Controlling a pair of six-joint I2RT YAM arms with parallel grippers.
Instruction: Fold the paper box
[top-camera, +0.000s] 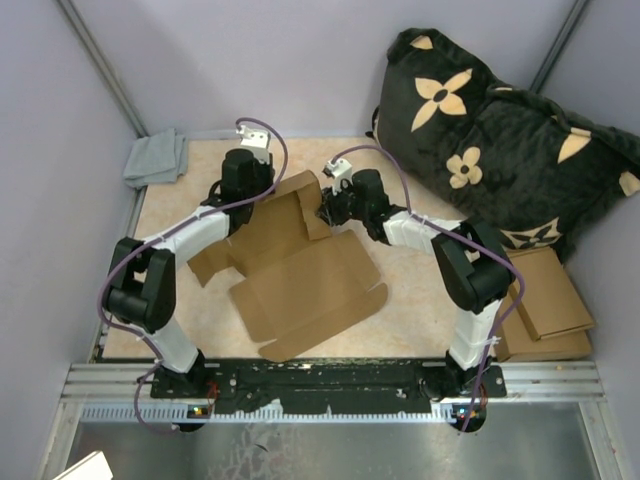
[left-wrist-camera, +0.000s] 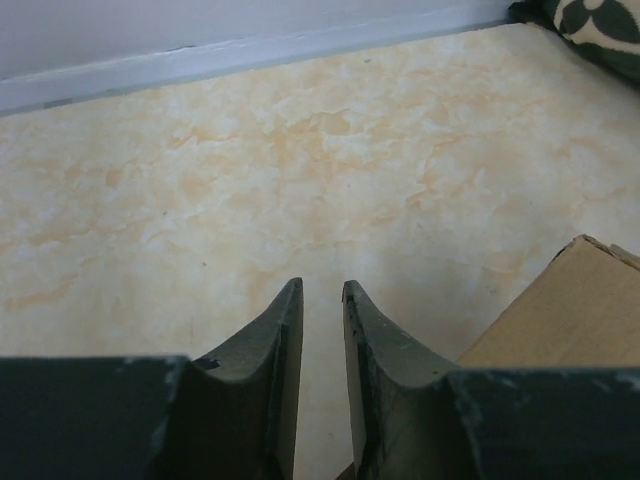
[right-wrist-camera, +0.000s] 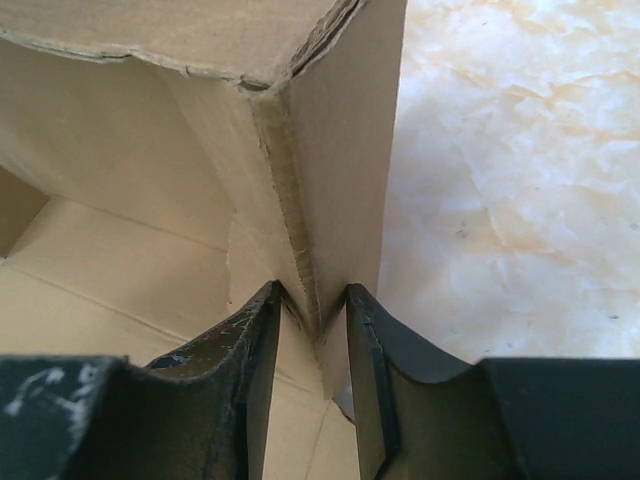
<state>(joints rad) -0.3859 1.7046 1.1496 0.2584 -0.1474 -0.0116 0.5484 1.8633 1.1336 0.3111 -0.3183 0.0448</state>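
Trouble: the paper box (top-camera: 300, 275) lies half-folded in the middle of the table (top-camera: 400, 325); the right gripper (right-wrist-camera: 312, 320) has jaws a little apart around its standing flap (right-wrist-camera: 335, 150), pinching or not I cannot tell; the left gripper (left-wrist-camera: 322, 300), nearly closed, holds nothing; loose, that flap could flop down.

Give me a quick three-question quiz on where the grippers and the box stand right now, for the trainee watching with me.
1. True or false: the left gripper has a flap of the paper box between its fingers.
2. What stands between the fingers of the right gripper? A nothing; B a raised corner of the paper box; C a pen.
3. Fill in: the grey cloth lies in the far ___ corner of the table.
Key: 1 false, only bare table shows there. 2 B. 3 left.
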